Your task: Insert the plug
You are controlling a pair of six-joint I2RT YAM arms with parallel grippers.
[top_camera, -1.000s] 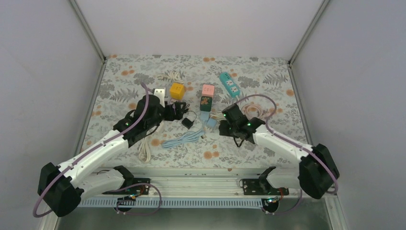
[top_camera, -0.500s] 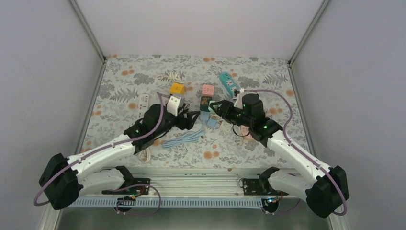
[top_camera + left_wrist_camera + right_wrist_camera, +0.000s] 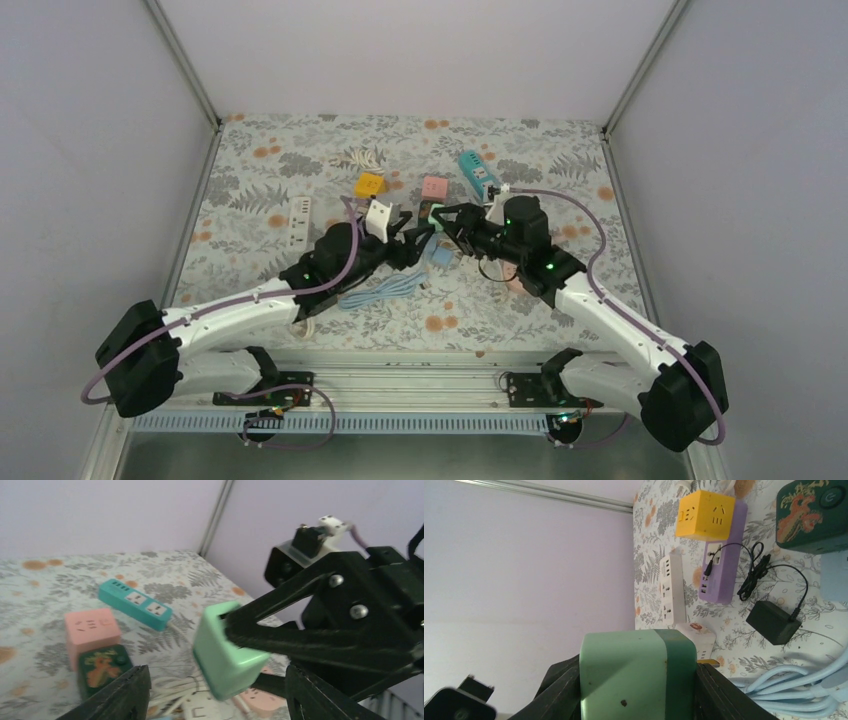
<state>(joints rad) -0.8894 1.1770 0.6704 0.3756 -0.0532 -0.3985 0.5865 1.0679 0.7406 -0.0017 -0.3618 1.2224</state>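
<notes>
Left wrist: my left gripper [image 3: 215,700] gapes short of the green cube [image 3: 227,650], lifted right of the pink cube [image 3: 90,630]; right wrist: my right gripper [image 3: 638,700] clamps it; top: both meet nearside of the pink cube; a handover, I judge; next, close left squarely.

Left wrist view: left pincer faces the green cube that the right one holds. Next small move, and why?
Probably ease the left pincer forward until its fingers flank the light green plastic cube. The right pincer clamps that cube in mid-air; it sits ahead of the left fingertips, roughly centred, and nothing lies between them yet.
</notes>
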